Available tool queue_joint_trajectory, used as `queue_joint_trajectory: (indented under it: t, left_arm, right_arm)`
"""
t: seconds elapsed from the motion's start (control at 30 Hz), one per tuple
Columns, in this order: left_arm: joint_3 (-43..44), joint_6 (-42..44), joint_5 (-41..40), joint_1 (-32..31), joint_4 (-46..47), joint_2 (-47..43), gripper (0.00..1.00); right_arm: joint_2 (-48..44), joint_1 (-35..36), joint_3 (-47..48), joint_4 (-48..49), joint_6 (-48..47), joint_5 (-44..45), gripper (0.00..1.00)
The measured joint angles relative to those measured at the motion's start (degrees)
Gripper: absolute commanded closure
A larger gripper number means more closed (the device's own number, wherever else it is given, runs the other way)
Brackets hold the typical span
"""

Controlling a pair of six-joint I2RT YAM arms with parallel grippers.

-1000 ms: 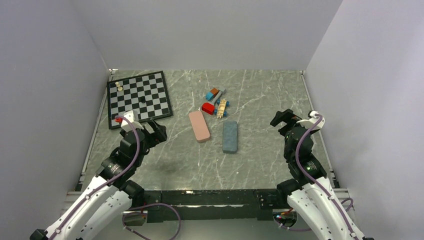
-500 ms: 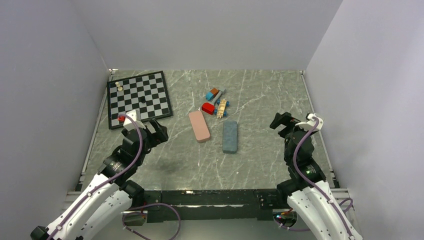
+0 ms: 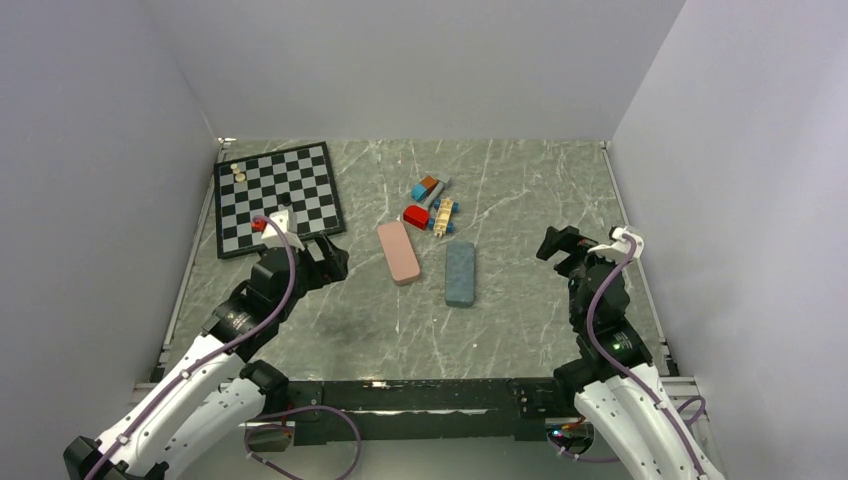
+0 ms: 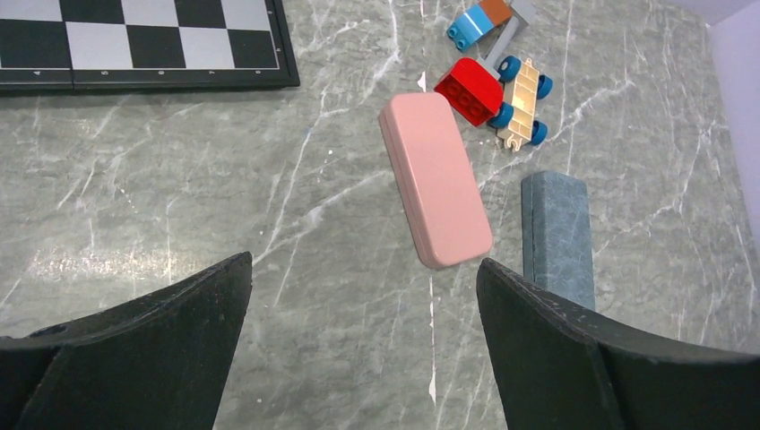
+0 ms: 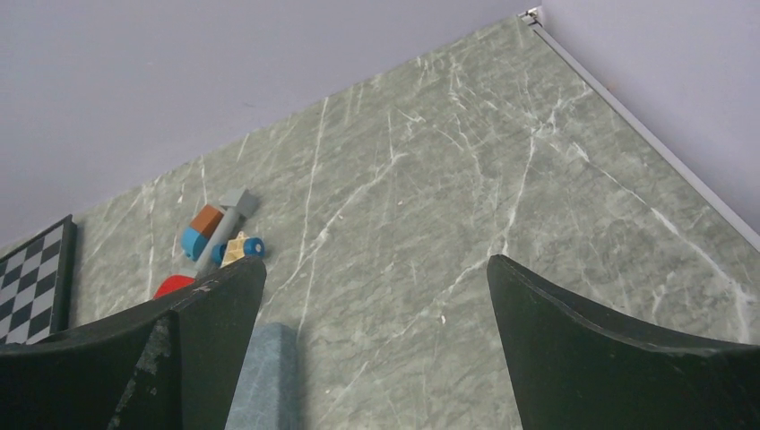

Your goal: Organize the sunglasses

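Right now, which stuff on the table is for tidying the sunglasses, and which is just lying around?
For the job:
- sunglasses: none showing in any view
- left gripper, open and holding nothing
- right gripper, open and holding nothing
- pink case, closed
- slate-blue case, closed

Just lying about:
- chessboard
- red brick
- wheeled toy

Setting was a robot test cell, most likely in a lab. A marbled grey-green table [image 3: 520, 190] was boxed in on three sides by plain pale panels [image 3: 420, 70], with metal rails [image 3: 190, 255] along its edges. Two white arms [image 3: 190, 390] trailing purple cables [image 3: 598, 300] were bolted to a black frame [image 3: 400, 400] at the near edge. Scattered props: a chessboard [image 3: 278, 195] and toy bricks [image 3: 432, 205].
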Motion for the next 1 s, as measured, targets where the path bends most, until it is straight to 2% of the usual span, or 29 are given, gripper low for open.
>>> queue_joint_trajectory:
  t: [0.5, 1.0]
  left_arm:
    - [0.00, 0.72, 2.08, 0.00, 1.64, -1.55, 0.01]
    - [-0.15, 1.03, 1.29, 0.00, 1.79, -0.74, 0.01]
  right_arm:
    - [2.40, 0.00, 3.30, -0.83, 0.55, -0.94, 0.00]
    - [0.96, 0.00, 3.32, -0.57, 0.85, -0.98, 0.00]
